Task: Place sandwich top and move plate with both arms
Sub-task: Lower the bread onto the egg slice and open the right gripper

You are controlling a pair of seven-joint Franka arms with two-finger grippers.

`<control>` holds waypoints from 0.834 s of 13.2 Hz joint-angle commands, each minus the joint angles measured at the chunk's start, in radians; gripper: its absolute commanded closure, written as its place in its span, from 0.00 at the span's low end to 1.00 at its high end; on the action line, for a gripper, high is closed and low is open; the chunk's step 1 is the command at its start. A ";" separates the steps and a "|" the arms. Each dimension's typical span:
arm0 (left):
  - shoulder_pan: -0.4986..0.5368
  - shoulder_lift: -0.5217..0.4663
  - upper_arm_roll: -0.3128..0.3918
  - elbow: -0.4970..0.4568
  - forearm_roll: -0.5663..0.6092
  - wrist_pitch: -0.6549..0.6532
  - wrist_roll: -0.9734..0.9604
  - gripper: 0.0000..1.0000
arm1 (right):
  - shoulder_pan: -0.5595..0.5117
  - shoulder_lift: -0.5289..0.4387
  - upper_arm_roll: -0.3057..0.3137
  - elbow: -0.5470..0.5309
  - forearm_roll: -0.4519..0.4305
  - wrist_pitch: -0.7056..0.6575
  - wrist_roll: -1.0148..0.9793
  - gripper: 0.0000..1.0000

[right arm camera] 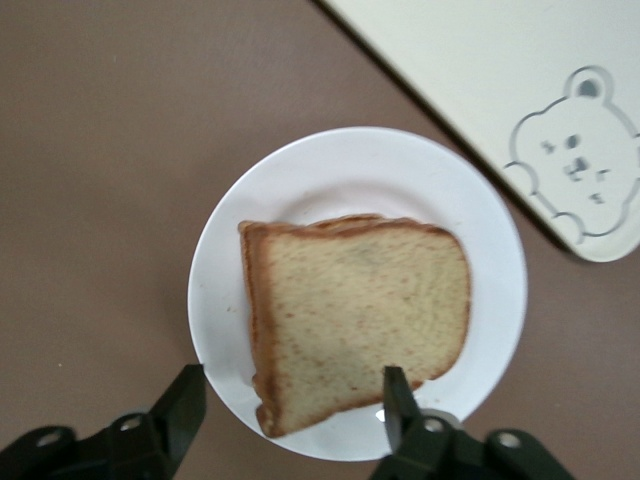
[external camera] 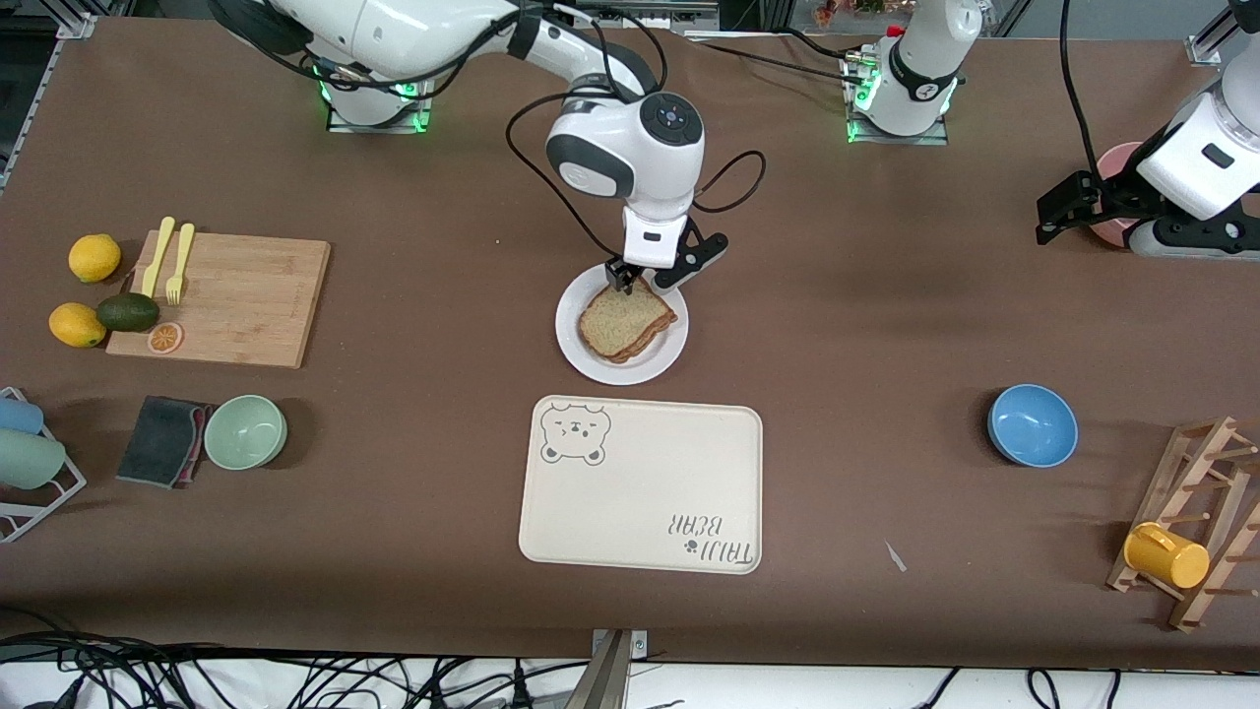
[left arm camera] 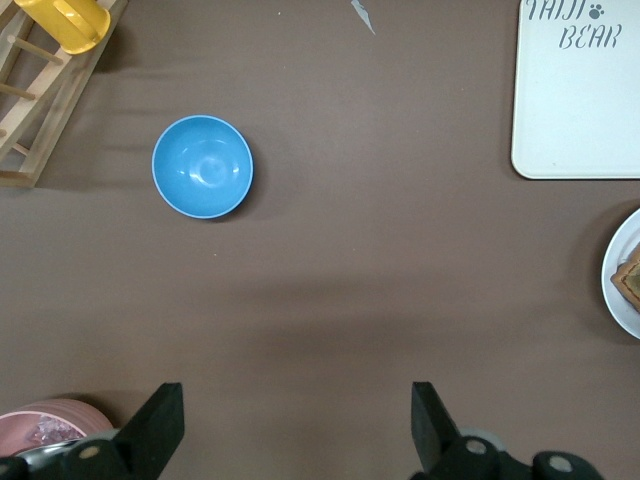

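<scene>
Brown table, sandwich top seemingly just under right pincer

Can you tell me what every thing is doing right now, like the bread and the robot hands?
sandwich top: lying flat on the sandwich, on the plate
plate: on the table, holding the sandwich
right gripper: open, over the sandwich's edge
left gripper: open, waiting over bare table
bear tray: nothing on it
blue bowl: upright, nothing in it
green bowl: upright, nothing in it

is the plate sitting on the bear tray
No, the plate sits on the bare table, apart from the bear tray, which lies nearer the front camera with nothing on it.
</scene>
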 commanded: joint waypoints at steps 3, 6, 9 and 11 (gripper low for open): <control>0.002 -0.004 0.001 0.001 -0.023 -0.009 -0.003 0.00 | -0.127 -0.378 -0.206 -0.174 0.314 -0.011 -0.304 0.00; 0.000 0.002 0.001 0.001 -0.023 -0.009 0.009 0.00 | -0.185 -0.533 -0.329 -0.304 0.346 0.016 -0.373 0.00; -0.009 0.020 -0.002 0.001 -0.024 -0.049 0.009 0.00 | -0.192 -0.679 -0.459 -0.384 0.552 -0.008 -0.405 0.00; -0.012 0.023 -0.007 0.001 -0.047 -0.066 0.009 0.00 | -0.195 -0.725 -0.570 -0.394 0.577 -0.059 -0.455 0.00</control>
